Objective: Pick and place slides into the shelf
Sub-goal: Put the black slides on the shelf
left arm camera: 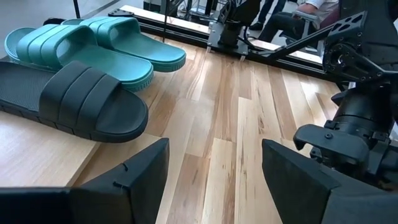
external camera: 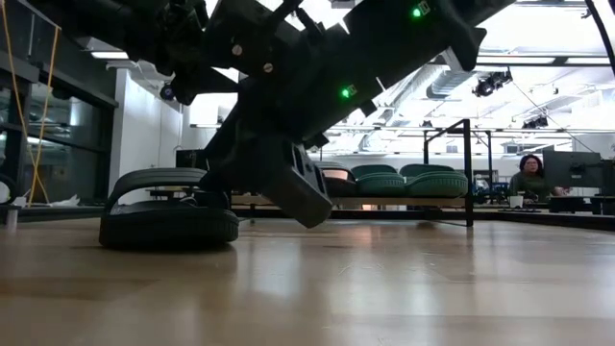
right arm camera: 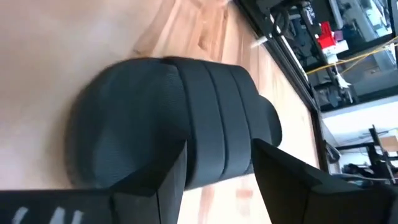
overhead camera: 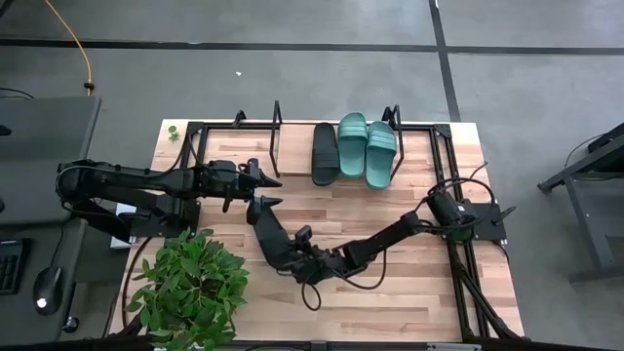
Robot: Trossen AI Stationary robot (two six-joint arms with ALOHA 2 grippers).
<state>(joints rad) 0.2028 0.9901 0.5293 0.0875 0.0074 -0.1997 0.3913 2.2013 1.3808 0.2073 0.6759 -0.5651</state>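
Right gripper (overhead camera: 285,252) lying spread around a black slide (overhead camera: 267,226) at table (overhead camera: 409,292) centre, left gripper (overhead camera: 265,180) hovering released at its 12 o'clock, three slides (overhead camera: 353,148) sitting on shelf (overhead camera: 292,146), no readable writing.

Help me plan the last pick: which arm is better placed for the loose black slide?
Right. The right arm has its open jaws bracketing the loose black slide; the left arm points its open jaws toward the shelf.

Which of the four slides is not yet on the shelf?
The black slide at the right pincer, lying on the tabletop; the other black slide and both teal ones sit on the shelf.
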